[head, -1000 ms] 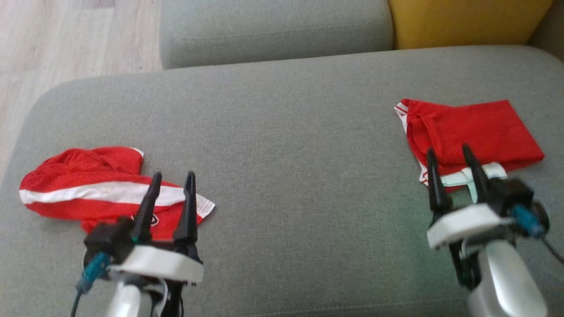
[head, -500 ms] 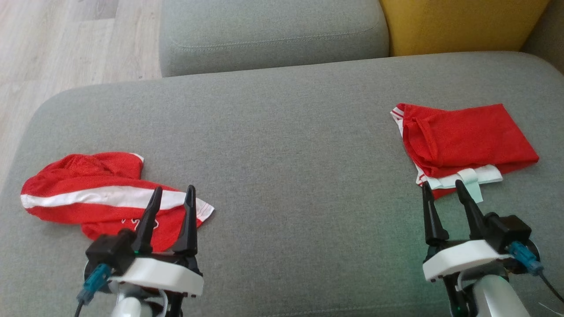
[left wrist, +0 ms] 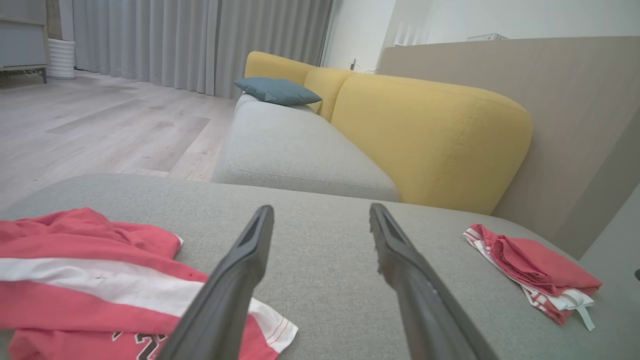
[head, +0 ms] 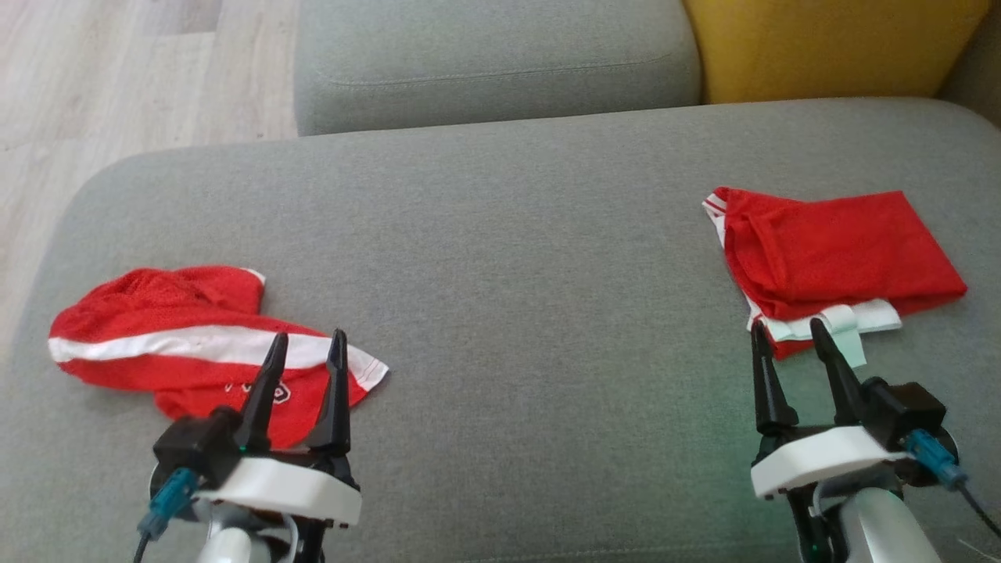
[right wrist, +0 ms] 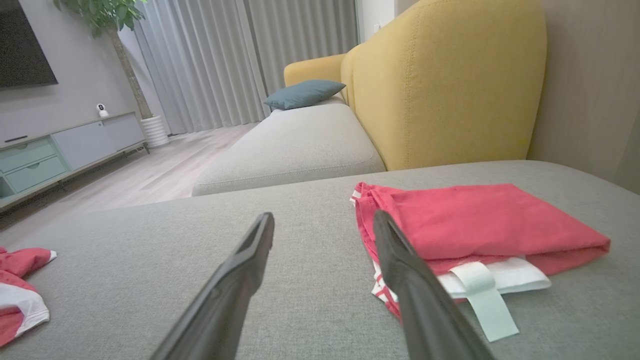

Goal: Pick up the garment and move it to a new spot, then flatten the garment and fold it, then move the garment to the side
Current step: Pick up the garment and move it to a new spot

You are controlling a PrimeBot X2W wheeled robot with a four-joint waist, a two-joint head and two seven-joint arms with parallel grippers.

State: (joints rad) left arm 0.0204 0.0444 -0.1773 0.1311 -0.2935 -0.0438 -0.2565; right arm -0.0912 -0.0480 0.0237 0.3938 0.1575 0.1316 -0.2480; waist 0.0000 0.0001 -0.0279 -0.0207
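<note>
The left pincer (head: pixel 309 336) and right pincer (head: pixel 787 324) hung wide and empty; the left, over the crumpled garment's (head: pixel 156 313) corner, seemed to need a deep bite of raised fold.

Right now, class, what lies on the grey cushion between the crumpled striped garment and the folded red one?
Nothing. In the head view the grey cushion is bare between the crumpled striped garment and the folded red garment.

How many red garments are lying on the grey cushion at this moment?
2. A crumpled red mesh jersey with a white stripe lies at the robot's left on the grey fabric cushion; a folded red garment with white trim lies at its right. None seems hidden.
</note>
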